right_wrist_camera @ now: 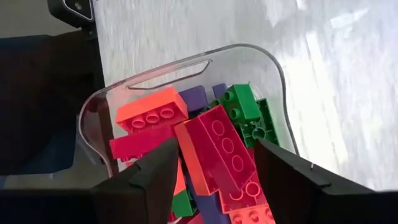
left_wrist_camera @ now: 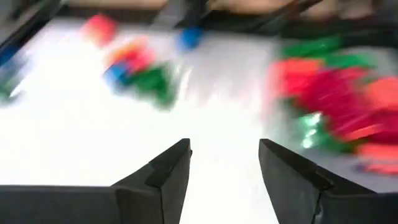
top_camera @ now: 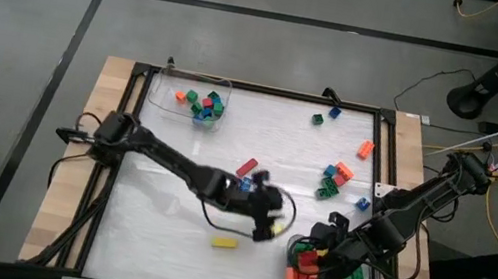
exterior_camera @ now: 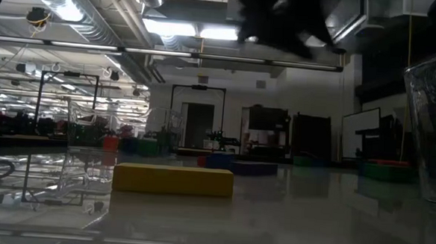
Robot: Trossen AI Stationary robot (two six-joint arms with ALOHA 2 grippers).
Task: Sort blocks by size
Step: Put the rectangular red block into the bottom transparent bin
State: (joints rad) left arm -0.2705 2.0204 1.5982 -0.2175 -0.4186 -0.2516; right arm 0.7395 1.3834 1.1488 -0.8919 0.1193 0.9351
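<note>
Two grippers parted, neither holding anything; no legible writing.
Right gripper hovers over the near-right clear tray of long blocks. Left gripper is mid-table, its view blurred. Yellow block lies near; loose blocks beyond; far tray holds small cubes.

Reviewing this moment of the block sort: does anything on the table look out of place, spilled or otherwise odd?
Nothing looks spilled or damaged. One yellow long block lies alone on the white mat, apart from the loose cluster and both clear trays; it is simply unsorted. The left gripper is open and empty; the right gripper is open over the long-block tray.
</note>
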